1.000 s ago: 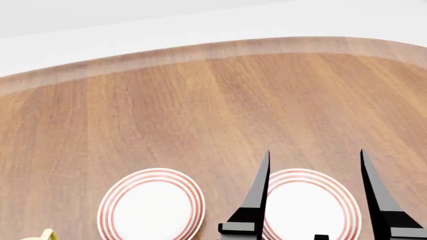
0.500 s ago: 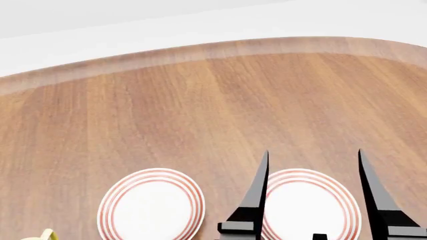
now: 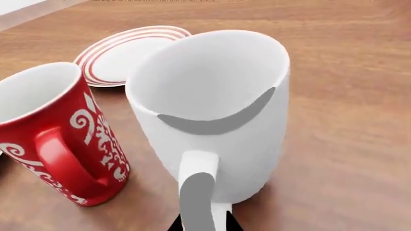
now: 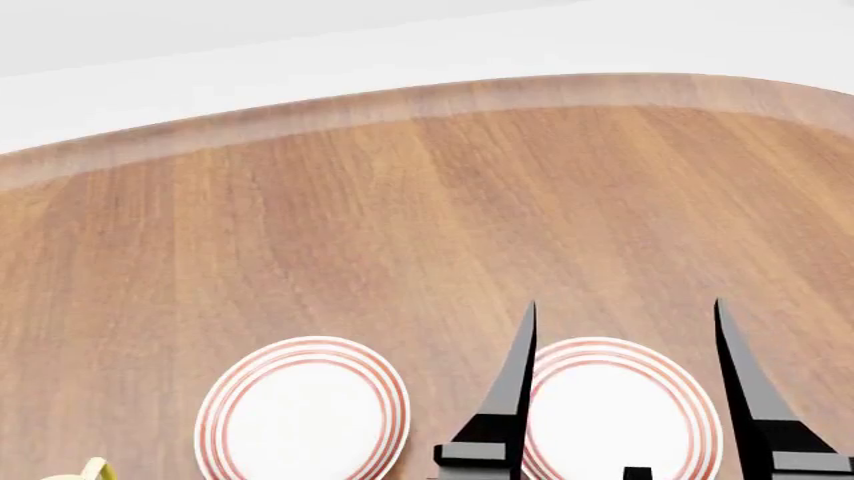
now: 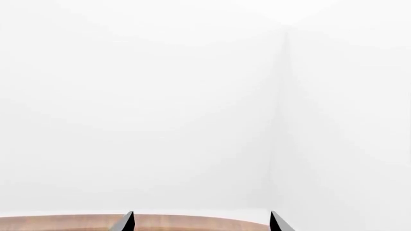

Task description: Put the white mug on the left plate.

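The right gripper (image 4: 625,340), two black pointed fingers, stands spread apart with a wide gap and nothing between the fingers. In the head view it rises from the near edge of the round wooden table (image 4: 441,200), with its fingers framing the right-hand round white plate with thin red rings (image 4: 617,415). The right wrist view shows only the two finger tips, a strip of table edge and a plain white wall (image 5: 192,96).

The left gripper (image 3: 200,222) shows only as small black tips just behind the handle of the tall glossy all-white mug (image 3: 218,110), seen in the left wrist view. Whether its fingers pinch the handle or merely sit beside it cannot be told.

The white mug stands upright on the bare wood, handle towards the camera. Just beside it stands a smaller red mug with white swirls (image 3: 61,139), the two close but apparently not touching. Beyond both mugs lies the left plate (image 3: 125,53), round, shallow, white with red rings, well short of being under the mug. In the head view this left plate sits near the table's near edge, beside the other plate. A bit of yellow (image 4: 91,470) peeks in at the near left corner of that view; what it is cannot be told.
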Motion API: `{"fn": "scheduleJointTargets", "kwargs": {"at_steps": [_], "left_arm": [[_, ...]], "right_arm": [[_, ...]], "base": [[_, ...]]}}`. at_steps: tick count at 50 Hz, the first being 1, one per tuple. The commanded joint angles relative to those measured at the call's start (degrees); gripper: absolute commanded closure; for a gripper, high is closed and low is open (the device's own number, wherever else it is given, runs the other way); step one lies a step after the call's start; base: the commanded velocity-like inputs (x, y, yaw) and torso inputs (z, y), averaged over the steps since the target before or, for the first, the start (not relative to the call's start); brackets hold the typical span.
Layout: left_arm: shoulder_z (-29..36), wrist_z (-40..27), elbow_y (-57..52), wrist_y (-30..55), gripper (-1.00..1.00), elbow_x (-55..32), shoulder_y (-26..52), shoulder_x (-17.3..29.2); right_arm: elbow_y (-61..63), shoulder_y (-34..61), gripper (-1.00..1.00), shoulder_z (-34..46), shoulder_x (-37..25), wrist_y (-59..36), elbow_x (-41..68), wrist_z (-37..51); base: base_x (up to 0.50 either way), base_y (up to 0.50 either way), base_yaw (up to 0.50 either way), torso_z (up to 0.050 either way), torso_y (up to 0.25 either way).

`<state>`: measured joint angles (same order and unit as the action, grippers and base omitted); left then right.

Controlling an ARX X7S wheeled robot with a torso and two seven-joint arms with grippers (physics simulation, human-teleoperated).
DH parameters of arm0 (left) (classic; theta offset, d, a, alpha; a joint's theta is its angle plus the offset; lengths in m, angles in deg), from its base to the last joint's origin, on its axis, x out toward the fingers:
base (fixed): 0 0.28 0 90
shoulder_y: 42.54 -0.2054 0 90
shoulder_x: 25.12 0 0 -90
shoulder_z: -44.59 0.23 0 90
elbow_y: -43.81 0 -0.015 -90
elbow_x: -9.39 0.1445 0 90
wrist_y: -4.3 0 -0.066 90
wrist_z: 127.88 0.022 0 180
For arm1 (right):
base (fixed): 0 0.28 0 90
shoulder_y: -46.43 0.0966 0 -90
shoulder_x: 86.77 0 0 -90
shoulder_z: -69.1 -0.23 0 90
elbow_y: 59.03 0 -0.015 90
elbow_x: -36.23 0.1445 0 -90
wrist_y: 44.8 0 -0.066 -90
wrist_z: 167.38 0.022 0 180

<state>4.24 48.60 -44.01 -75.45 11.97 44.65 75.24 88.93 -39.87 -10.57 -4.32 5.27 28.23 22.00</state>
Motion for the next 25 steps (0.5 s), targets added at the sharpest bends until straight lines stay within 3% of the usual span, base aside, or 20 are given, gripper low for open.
{"fn": "scheduleJointTargets", "kwargs": {"at_steps": [1,25], "left_arm": [[0.17,-0.30,-1.09,0.47,1.00,-0.09,0.11,0.29],[0.32,-0.13,-8.17,3.30,1.00,-0.95,-0.20,1.78]], "right_arm": [[0.07,0.18,-1.00,0.24,-0.27,-0.30,0.26,0.46],[-0.22,0.23,-1.00,0.56,-0.86,-0.12,1.03,1.36]], "base": [[0.00,0.00,0.00,0.000,0.000],[0.00,0.00,0.00,0.000,0.000]]}}
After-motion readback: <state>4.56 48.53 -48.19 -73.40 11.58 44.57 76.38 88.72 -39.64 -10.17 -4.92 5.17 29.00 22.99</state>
